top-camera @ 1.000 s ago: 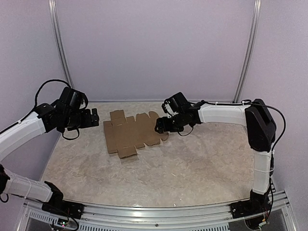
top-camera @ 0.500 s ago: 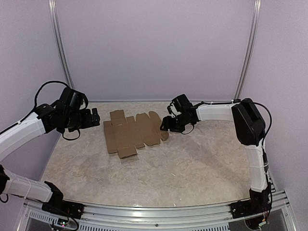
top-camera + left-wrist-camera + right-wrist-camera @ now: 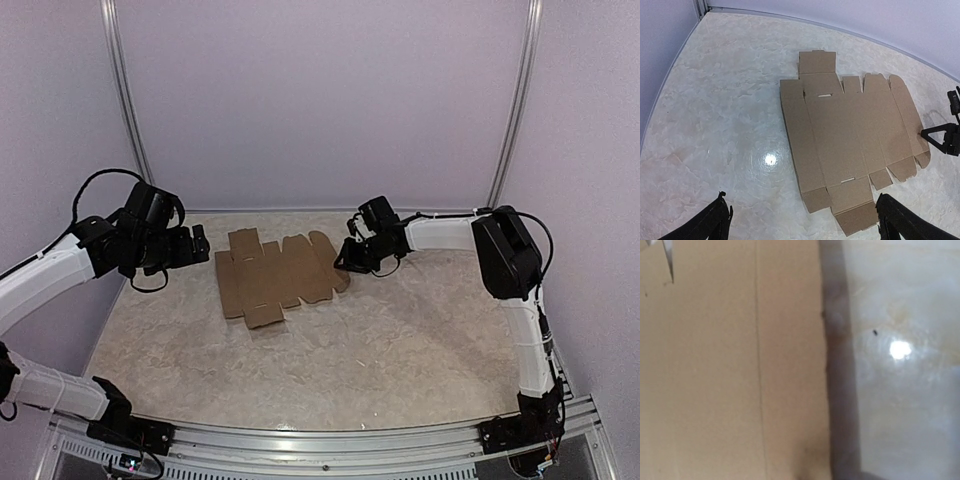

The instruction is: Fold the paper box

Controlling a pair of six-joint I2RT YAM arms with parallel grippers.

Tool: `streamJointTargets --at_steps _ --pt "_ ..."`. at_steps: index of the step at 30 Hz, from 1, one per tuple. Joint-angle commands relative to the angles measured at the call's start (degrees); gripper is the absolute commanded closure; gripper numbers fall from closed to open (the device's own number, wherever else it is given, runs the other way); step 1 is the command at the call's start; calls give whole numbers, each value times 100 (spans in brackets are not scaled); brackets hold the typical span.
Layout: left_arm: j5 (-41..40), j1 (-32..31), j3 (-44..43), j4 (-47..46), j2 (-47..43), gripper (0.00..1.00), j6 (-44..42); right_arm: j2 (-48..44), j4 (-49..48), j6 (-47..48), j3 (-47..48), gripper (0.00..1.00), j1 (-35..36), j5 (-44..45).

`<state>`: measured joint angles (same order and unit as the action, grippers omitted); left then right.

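The paper box (image 3: 275, 275) lies as a flat brown die-cut sheet on the marbled table, its tabs and flaps spread out. My left gripper (image 3: 198, 243) hovers just left of the sheet. In the left wrist view it (image 3: 801, 200) stands open, its black fingertips (image 3: 717, 220) wide apart above the sheet's (image 3: 850, 145) near flaps. My right gripper (image 3: 345, 262) is low at the sheet's right edge, and its dark fingers (image 3: 942, 137) show beside that edge. The right wrist view shows only cardboard (image 3: 730, 365) and table up close, with no fingers, so its jaws cannot be judged.
The marbled tabletop (image 3: 400, 340) is bounded by lilac walls with two metal posts (image 3: 128, 110) at the back corners. An aluminium rail (image 3: 330, 440) runs along the near edge.
My right gripper has shifted slightly right, from over the sheet's right panel to its right edge, and its arm has folded back. The left arm and the sheet have not moved.
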<state>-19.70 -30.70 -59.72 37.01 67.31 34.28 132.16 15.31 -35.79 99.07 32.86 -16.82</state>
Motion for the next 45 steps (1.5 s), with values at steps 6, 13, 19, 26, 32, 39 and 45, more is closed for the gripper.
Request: streamJointTargets --at_steps 6,13,19,26,32,39,45 --pt "-32 -50 -66 105 10 1 53 88 -292 -186 -112 85 -52 -196" --pt "-42 -50 -58 89 6 1 26 -77 -380 -252 -384 100 -46 -185" --pt "-21 -59 -13 -6 -34 1 -8 -794 -1000 -886 -1427 100 -44 109" --pt "71 -68 19 -167 3 1 -125 -2283 -1924 -2210 -3573 100 229 1207" --pt "267 -94 136 -398 -22 1 -227 -3356 -2079 -3093 -4880 100 704 2331" --pt "519 -137 504 -652 -167 1 -301 -4021 -1884 -3933 -5648 100 1698 3639" --pt "446 -173 929 -800 -537 1 -229 -4058 -1253 -4249 -5516 83 2720 4573"
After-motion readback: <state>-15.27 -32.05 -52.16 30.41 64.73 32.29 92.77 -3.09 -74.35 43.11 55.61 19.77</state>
